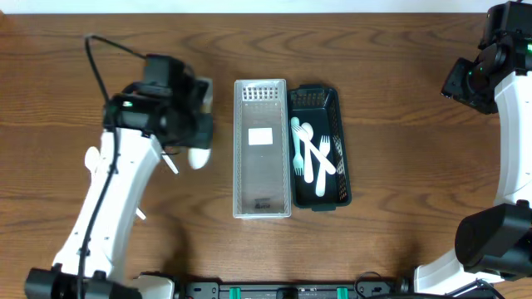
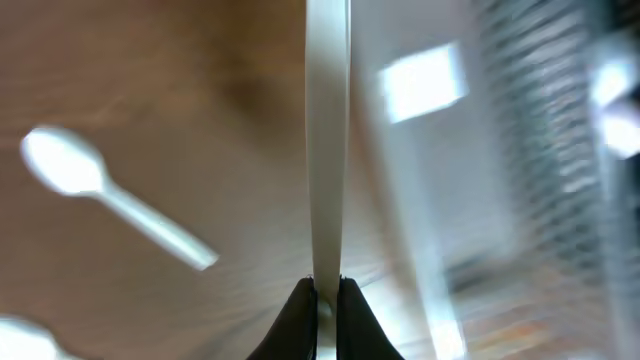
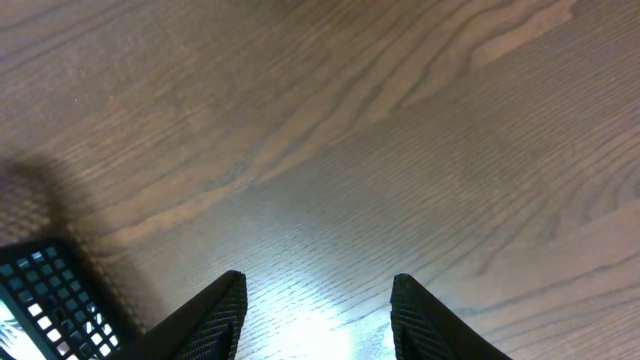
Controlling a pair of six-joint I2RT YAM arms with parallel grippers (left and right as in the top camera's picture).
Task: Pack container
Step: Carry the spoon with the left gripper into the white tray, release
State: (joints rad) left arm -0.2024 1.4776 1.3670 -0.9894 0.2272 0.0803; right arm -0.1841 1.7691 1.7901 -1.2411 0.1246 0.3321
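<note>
My left gripper is shut on the handle of a white plastic utensil, held edge-on above the table. In the overhead view this gripper is just left of the silver mesh tray, with the utensil's white end showing below it. The dark green basket next to the tray holds several white forks and spoons. My right gripper is open and empty over bare wood, at the far right in the overhead view.
A white spoon lies on the table left of my left gripper, and its handle shows in the overhead view. Another white piece sits at the bottom left. The basket's corner shows in the right wrist view.
</note>
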